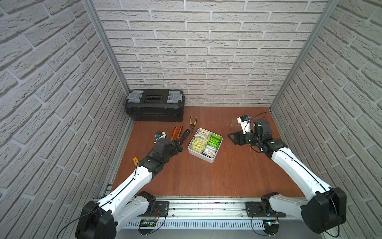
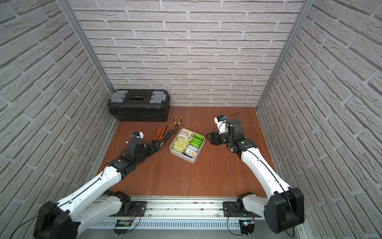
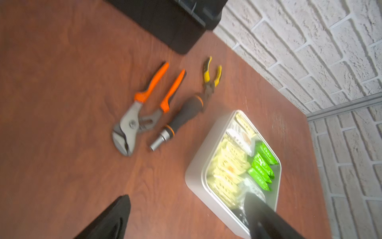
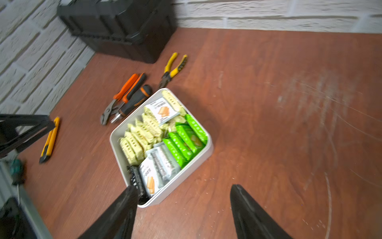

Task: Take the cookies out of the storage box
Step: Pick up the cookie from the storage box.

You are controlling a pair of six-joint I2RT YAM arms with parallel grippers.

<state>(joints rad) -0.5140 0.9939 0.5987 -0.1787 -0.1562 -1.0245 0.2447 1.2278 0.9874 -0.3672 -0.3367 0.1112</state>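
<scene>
The storage box point(image 1: 210, 160) is a shallow white tray in the middle of the wooden table, seen in both top views point(image 2: 191, 160). It is packed with the cookies point(image 1: 204, 142): pale yellow, bright green and white packets, and one black one by a corner point(image 4: 136, 180). My left gripper point(image 1: 178, 145) hovers just left of the box, open and empty; in the left wrist view one finger point(image 3: 260, 213) overlaps the box's near corner. My right gripper point(image 1: 232, 137) stands to the right of the box, open, with bare table between its fingers point(image 4: 183, 186).
A black toolbox point(image 1: 155, 105) sits at the back left. Orange pliers point(image 1: 176, 132), a black screwdriver handle point(image 1: 185, 135) and yellow pliers point(image 1: 192, 123) lie close to the box's left and back. A yellow utility knife point(image 1: 135, 161) lies by my left arm. Brick walls enclose three sides.
</scene>
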